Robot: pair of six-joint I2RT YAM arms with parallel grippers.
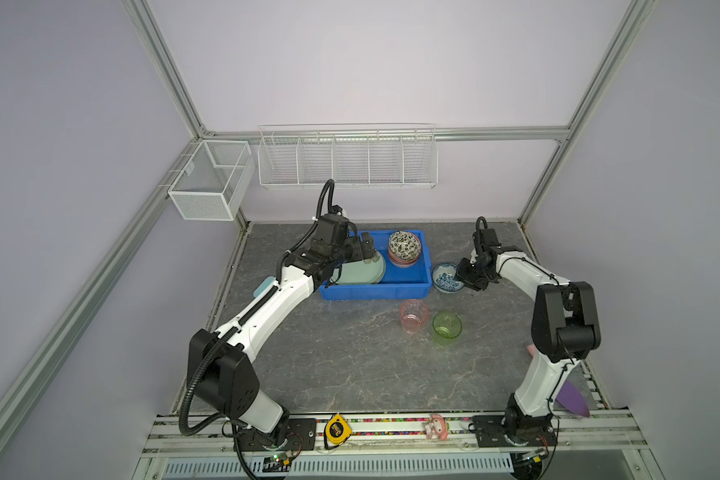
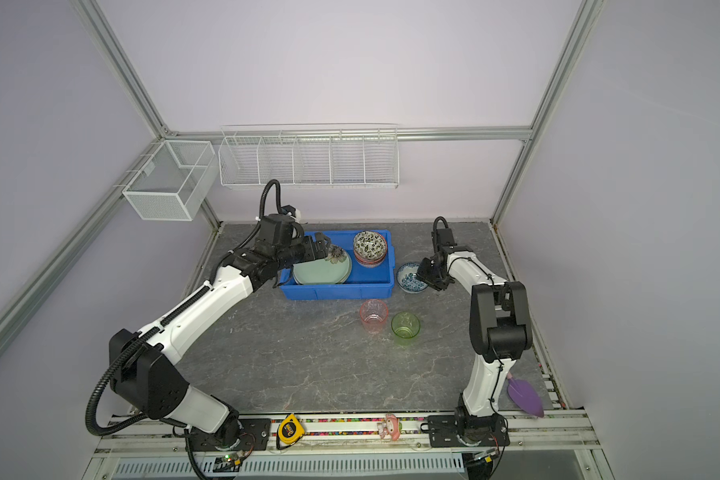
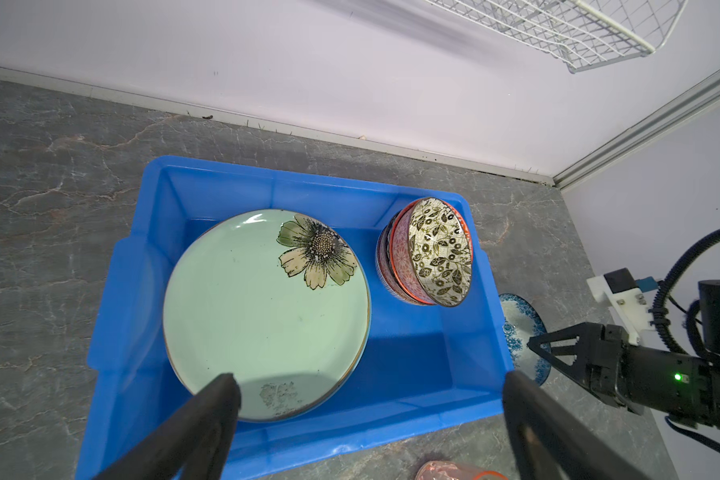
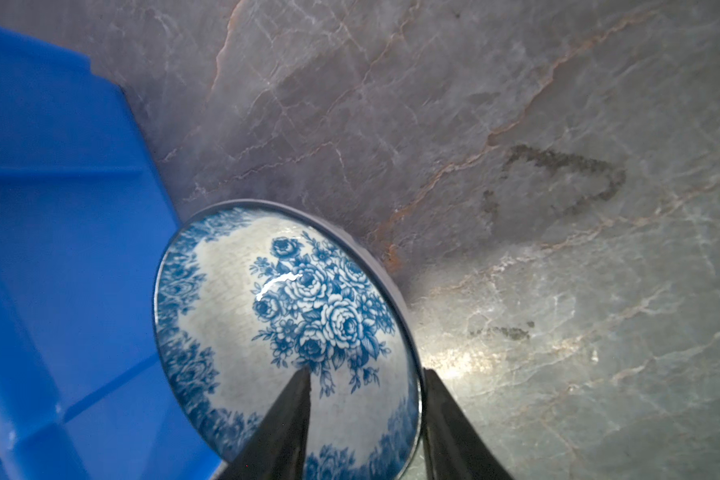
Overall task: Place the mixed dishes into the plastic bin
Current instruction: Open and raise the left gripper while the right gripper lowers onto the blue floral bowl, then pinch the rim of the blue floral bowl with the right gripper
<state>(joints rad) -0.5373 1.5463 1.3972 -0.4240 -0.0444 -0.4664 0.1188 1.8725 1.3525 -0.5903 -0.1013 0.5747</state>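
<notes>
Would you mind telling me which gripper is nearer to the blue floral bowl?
Right. The right gripper straddles the rim of the bowl; the left gripper hovers over the plate inside the bin.

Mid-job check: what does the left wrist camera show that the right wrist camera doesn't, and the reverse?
Left wrist only: the pale green plate and stacked bowls inside the blue bin, the rim of the pink cup, the right gripper from the side. Right wrist only: its fingers straddling the rim of the blue floral bowl, one inside, one outside. Both: the bin, that bowl beside it, the grey table.
</notes>
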